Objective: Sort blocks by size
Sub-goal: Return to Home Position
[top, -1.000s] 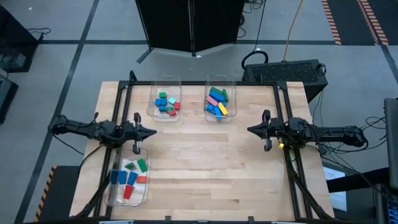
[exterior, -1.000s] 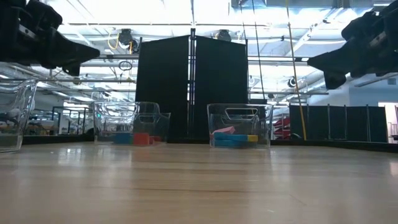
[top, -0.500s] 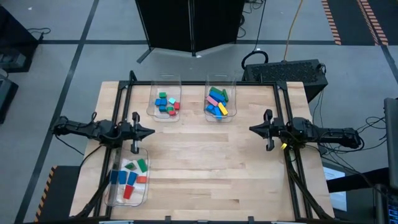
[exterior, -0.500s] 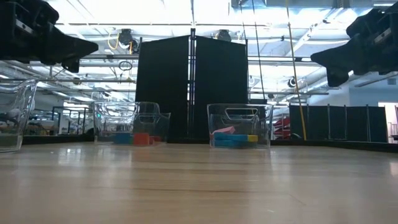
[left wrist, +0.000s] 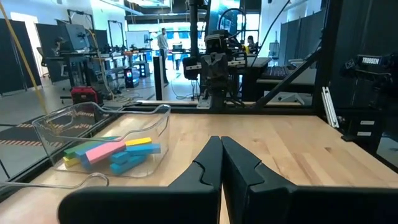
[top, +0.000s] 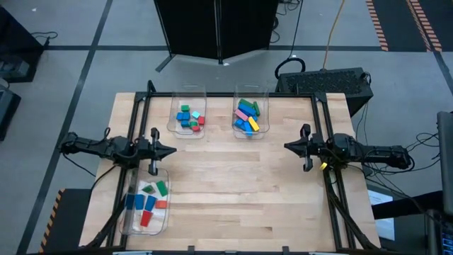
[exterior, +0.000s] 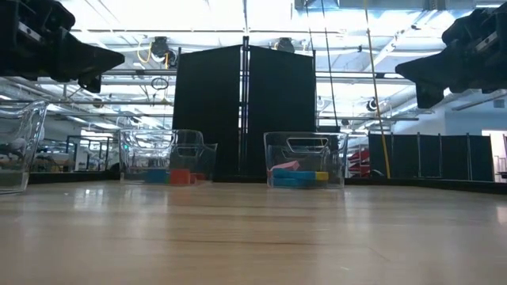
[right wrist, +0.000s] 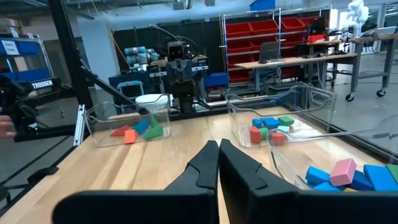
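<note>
Both claws are pinched together on nothing, as each wrist view shows its two dark fingers meeting at the tips. The left claw (top: pixel 172 150) hangs above the desk (top: pixel 233 191) near the middle of its left edge and points inward. The right claw (top: pixel 286 147) mirrors it near the middle of the right edge, so the two face each other across bare wood, well apart.

Outward from the left claw, the nearest thing is the front-left bin (top: pixel 124 219), just beside it toward the front-left corner, with the wedge-shaped blocks (top: pixel 146 201) in red, blue and green inside. Toward the back edge stands the back-left bin (top: pixel 187 95) with the small blocks (top: pixel 190 118), also closer to the left claw. Next to it, the back-right bin (top: pixel 252 92) holds the long blocks (top: pixel 246 116) in pink, blue, yellow and green, lying at mixed angles. It sits nearer the middle of the back edge, and the right claw is slightly the closer of the two.

Every block I can see lies inside a bin, so the sorting looks finished. By my reading no grasp is called for, and each arm need only draw back along its own side, away from the bins.
</note>
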